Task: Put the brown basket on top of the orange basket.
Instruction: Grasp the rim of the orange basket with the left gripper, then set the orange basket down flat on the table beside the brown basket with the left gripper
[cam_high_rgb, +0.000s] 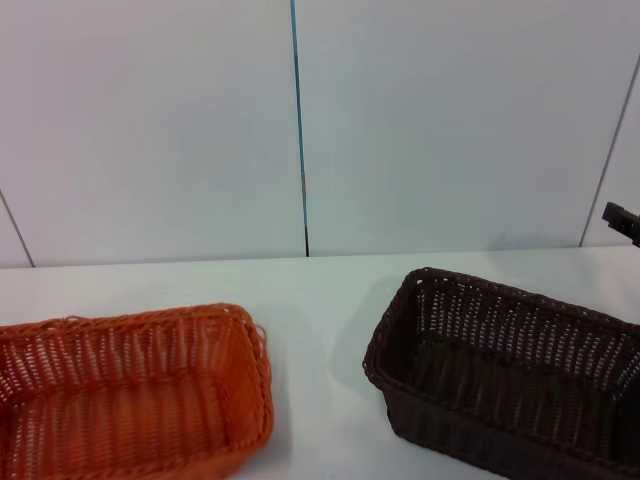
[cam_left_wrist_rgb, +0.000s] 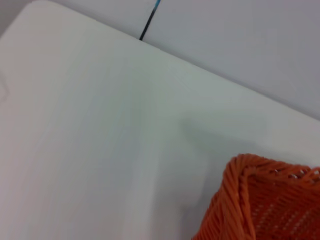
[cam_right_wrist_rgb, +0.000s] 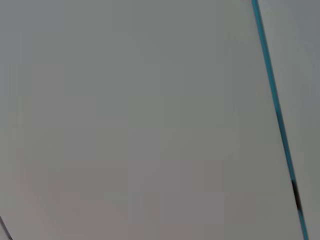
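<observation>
1. Head view catches only a dark sliver of my right pincer (cam_high_rgb: 622, 221) at the far right edge, raised above the far end of the brown basket (cam_high_rgb: 505, 375); I cannot tell how wide it stands, and it has hold of nothing that I can see.
2. My left pincer is out of sight in every view. Its wrist camera looks down on the white surface (cam_left_wrist_rgb: 100, 140) and one braided corner of the orange basket (cam_left_wrist_rgb: 260, 200), so I judge that arm has hold of that basket's rim.
3. My right wrist camera faces only the pale wall panel (cam_right_wrist_rgb: 125, 120) and its blue seam (cam_right_wrist_rgb: 274, 100), which suggests the arm is lifted and pointed away from the work.
4. The brown basket sits upright and empty on my right, the orange basket (cam_high_rgb: 130, 390) upright and empty on my left, well apart, with bare surface between.
5. The baskets are not yet stacked; the left arm is at work on the orange one, and the right arm is still.
</observation>
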